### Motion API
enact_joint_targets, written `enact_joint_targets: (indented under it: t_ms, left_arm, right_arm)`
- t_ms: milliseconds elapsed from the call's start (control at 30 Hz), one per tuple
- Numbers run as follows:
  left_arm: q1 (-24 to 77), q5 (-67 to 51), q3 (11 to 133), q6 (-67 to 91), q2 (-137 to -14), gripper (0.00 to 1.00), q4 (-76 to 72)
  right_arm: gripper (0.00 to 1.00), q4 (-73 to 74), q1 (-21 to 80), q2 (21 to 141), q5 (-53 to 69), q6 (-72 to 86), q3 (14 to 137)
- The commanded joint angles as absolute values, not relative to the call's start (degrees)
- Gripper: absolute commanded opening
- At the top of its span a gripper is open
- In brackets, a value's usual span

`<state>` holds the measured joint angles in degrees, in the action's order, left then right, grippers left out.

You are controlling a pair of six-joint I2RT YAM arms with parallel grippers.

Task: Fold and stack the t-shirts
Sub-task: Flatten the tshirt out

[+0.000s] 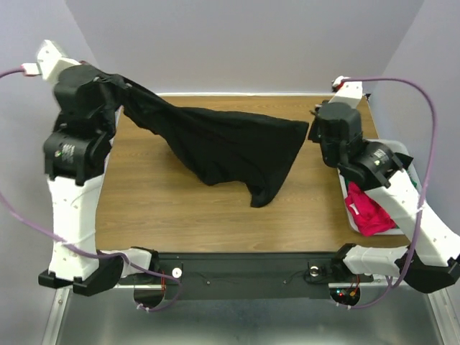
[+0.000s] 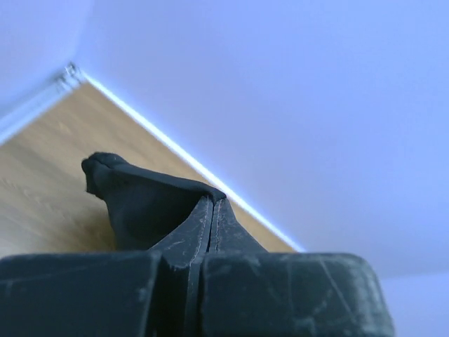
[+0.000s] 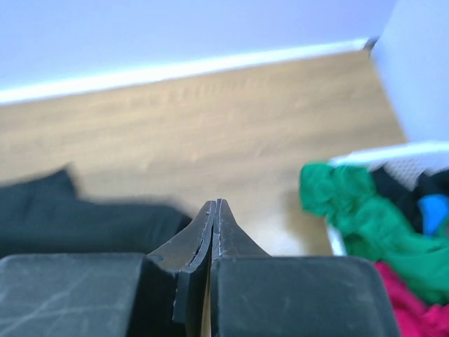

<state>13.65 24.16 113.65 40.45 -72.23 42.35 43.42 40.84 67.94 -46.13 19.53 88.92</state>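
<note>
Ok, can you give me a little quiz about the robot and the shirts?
1. True or false: the left gripper is pinching the black t-shirt.
2. Which colour of cloth is NOT in the white basket? A green, B pink, C yellow.
3. Fill in the gap: the white basket sits on the robot's ___ side.

Key: 1 true; 2 C; 3 right.
</note>
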Motion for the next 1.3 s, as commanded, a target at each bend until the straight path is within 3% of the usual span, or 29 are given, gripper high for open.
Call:
enact_joint_targets:
  t_ms: [0, 233, 367, 467, 600, 733, 833, 1000, 1267]
  left_arm:
    - [12.4, 31.4, 120.7, 36.9, -69.1, 0.00, 48.0]
    - [12.3, 24.1, 120.1, 36.0, -58.9, 0.00, 41.8]
    - [12.3, 19.9, 112.0, 36.5, -54.7, 0.00, 38.9]
    - [12.3, 16.3, 96.9, 37.8, -51.9, 0.00, 35.0]
    - [12.4, 9.0, 79.0, 39.6, -55.1, 0.00, 27.9]
    - [17.3, 2.6, 74.8, 40.5, -64.3, 0.00, 19.3]
    - [26.8, 9.4, 75.2, 41.0, -68.7, 0.00, 15.6]
    - [38.1, 6.9, 78.6, 42.2, -84.6, 0.00, 10.1]
    - [51.6, 0.8, 109.6, 39.7, -116.1, 0.00, 13.4]
  right_arm:
    - [0.00, 43.0, 40.3, 66.9, -51.2, 12.5, 96.5]
    - [0.00, 43.3, 40.3, 63.6, -38.6, 8.3, 105.2]
    - [0.00, 43.3, 40.3, 63.5, -25.5, 11.2, 97.0]
    - [0.00, 41.1, 40.3, 64.9, -18.8, 15.8, 87.9]
    - [0.00, 37.2, 40.3, 67.1, -20.9, 22.2, 79.0]
    - [0.00, 36.5, 40.3, 65.6, -28.4, 27.7, 72.8]
    - [0.00, 35.9, 40.3, 63.4, -28.1, 29.6, 68.0]
    - [0.00, 35.9, 40.3, 60.7, -29.2, 32.0, 63.6]
    - [0.03, 35.9, 40.1, 53.0, -29.3, 34.7, 58.7]
